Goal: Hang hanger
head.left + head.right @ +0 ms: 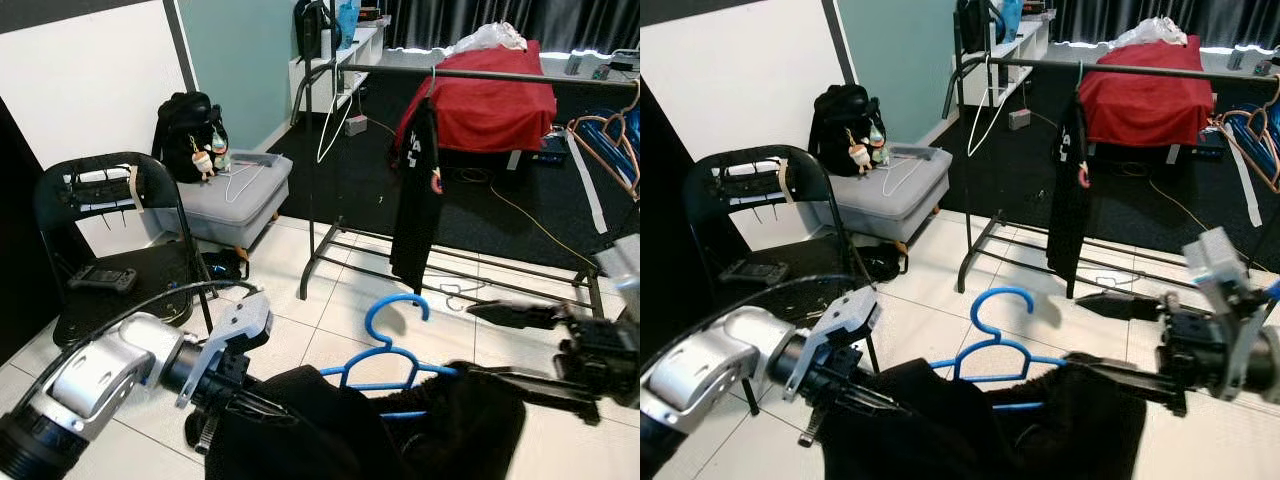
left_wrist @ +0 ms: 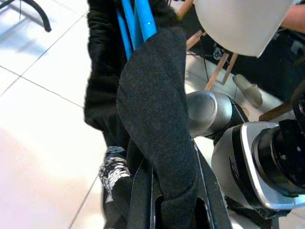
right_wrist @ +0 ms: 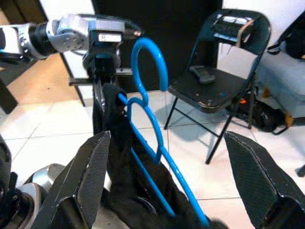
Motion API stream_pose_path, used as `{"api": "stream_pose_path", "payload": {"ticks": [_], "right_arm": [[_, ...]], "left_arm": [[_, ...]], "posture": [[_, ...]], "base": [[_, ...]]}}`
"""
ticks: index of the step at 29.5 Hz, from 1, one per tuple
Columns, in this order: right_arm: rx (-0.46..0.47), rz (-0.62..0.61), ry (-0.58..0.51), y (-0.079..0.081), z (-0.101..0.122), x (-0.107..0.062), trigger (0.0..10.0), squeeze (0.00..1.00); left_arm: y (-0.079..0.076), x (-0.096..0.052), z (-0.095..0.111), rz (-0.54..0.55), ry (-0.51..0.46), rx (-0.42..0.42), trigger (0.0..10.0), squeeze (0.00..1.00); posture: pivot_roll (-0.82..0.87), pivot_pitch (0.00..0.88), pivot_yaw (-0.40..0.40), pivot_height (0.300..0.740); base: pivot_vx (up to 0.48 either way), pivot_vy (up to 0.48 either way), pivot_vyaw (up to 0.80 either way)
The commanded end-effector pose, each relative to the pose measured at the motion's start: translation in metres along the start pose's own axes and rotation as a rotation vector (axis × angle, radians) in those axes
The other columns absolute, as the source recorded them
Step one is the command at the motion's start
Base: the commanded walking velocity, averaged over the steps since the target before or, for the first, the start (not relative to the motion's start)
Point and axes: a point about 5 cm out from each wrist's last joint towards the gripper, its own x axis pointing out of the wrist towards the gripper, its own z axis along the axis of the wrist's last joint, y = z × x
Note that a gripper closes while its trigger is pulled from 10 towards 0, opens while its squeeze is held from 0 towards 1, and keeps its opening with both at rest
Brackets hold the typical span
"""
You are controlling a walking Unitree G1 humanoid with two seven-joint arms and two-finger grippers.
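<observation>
Left tool [image 1: 235,400] pinching black garment [image 1: 300,420] on blue hanger [image 1: 392,350]; right tool [image 3: 171,191] spread; rail [image 1: 480,75] well ahead; risks garment sliding off, given one-sided hold.

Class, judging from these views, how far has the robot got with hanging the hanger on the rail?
Done: the blue hanger already carries a dark garment. In hand: the left gripper is shut on the garment at one end, while the open right gripper has one finger over the other end. Left: carrying it to the clothes rail and hooking it beside the black shirt.
</observation>
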Motion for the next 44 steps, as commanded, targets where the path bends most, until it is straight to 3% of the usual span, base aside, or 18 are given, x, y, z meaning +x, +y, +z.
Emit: {"api": "stream_pose_path", "payload": {"ticks": [1,10,11,12,13,15,17,18,20,21,22,24,25,27,32,33,36,44], "right_arm": [[-0.002,-0.030,0.024,-0.001,0.000,-0.010,10.0,0.00],[-0.017,-0.097,0.026,-0.005,0.000,-0.019,10.0,0.00],[-0.038,-0.356,-0.046,-0.024,-0.003,-0.027,10.0,0.00],[-0.038,-0.356,-0.046,-0.024,-0.003,-0.027,10.0,0.00],[-0.026,-0.594,-0.168,-0.039,-0.007,-0.035,10.0,0.00],[-0.026,-0.594,-0.168,-0.039,-0.007,-0.035,10.0,0.00],[0.045,-0.918,-0.383,-0.057,-0.012,-0.049,10.0,0.00],[0.045,-0.918,-0.383,-0.057,-0.012,-0.049,10.0,0.00],[0.158,-1.073,-0.518,-0.063,-0.026,-0.052,10.0,0.00],[0.158,-1.073,-0.518,-0.063,-0.026,-0.052,10.0,0.00],[0.207,-1.096,-0.534,-0.063,-0.035,-0.046,10.0,0.00],[0.207,-1.096,-0.534,-0.063,-0.035,-0.046,10.0,0.00],[0.254,-1.092,-0.521,-0.062,-0.046,-0.034,10.0,0.00],[0.292,-1.083,-0.505,-0.060,-0.055,-0.018,10.0,0.00],[0.292,-1.083,-0.505,-0.060,-0.055,-0.018,10.0,0.00],[0.347,-1.078,-0.476,-0.058,-0.068,0.001,10.0,0.00],[0.432,-1.094,-0.451,-0.057,-0.086,0.025,10.0,0.00],[0.452,-1.105,-0.444,-0.057,-0.091,0.029,10.0,0.00]], "left_arm": [[0.003,-0.006,0.004,0.046,-0.077,0.009,0.0,0.00],[0.004,-0.011,0.004,0.089,-0.134,-0.002,0.0,0.00],[0.008,-0.009,0.013,0.168,-0.311,0.007,0.0,0.00],[0.008,-0.009,0.013,0.168,-0.311,0.007,0.0,0.00],[0.012,-0.007,0.021,0.262,-0.490,0.005,0.0,0.00],[0.012,-0.007,0.021,0.262,-0.490,0.005,0.0,0.00],[0.023,-0.006,0.030,0.460,-0.734,-0.014,0.0,0.00],[0.023,-0.006,0.030,0.460,-0.734,-0.014,0.0,0.00],[0.037,-0.007,0.035,0.697,-0.885,-0.049,0.0,0.00],[0.037,-0.007,0.035,0.697,-0.885,-0.049,0.0,0.00],[0.041,-0.006,0.037,0.774,-0.916,-0.060,6.9,0.00],[0.041,-0.006,0.037,0.774,-0.916,-0.060,6.9,0.00],[0.042,-0.001,0.038,0.810,-0.911,-0.049,10.0,0.00],[0.041,0.004,0.039,0.838,-0.897,-0.032,10.0,0.00],[0.041,0.004,0.039,0.838,-0.897,-0.032,10.0,0.00],[0.043,0.012,0.039,0.898,-0.829,-0.011,10.0,0.00],[0.050,0.020,0.031,1.057,-0.664,-0.001,10.0,0.00],[0.053,0.021,0.028,1.109,-0.612,-0.012,10.0,0.00]], "posture": [[-0.18,0.000,0.045,0.740],[-0.18,0.000,0.046,0.740],[-0.19,0.000,0.052,0.740],[-0.19,0.000,0.052,0.740],[-0.19,0.000,0.054,0.740],[-0.19,0.000,0.054,0.740],[-0.20,0.000,0.058,0.740],[-0.20,0.000,0.058,0.740],[-0.20,0.000,0.053,0.740],[-0.20,0.000,0.053,0.740],[-0.21,0.000,0.051,0.740],[-0.21,0.000,0.051,0.740],[-0.21,0.000,0.051,0.740],[-0.21,0.000,0.049,0.740],[-0.21,0.000,0.049,0.740],[-0.21,0.000,0.048,0.740],[-0.21,0.000,0.043,0.740],[-0.21,0.000,0.043,0.740]], "base": [[0.000,0.000,0.00],[0.000,0.000,0.00],[0.000,0.000,0.00],[0.000,0.000,0.00],[0.000,0.000,0.00],[0.000,0.000,0.00],[0.000,0.000,0.00],[0.000,0.000,0.00],[0.000,0.000,0.00],[0.000,0.000,0.00],[0.000,0.000,0.00],[0.000,0.000,0.00],[0.000,0.000,0.00],[0.000,0.000,0.00],[0.000,0.000,0.00],[0.000,0.000,0.00],[0.000,0.000,0.00],[0.000,0.000,0.00]]}}
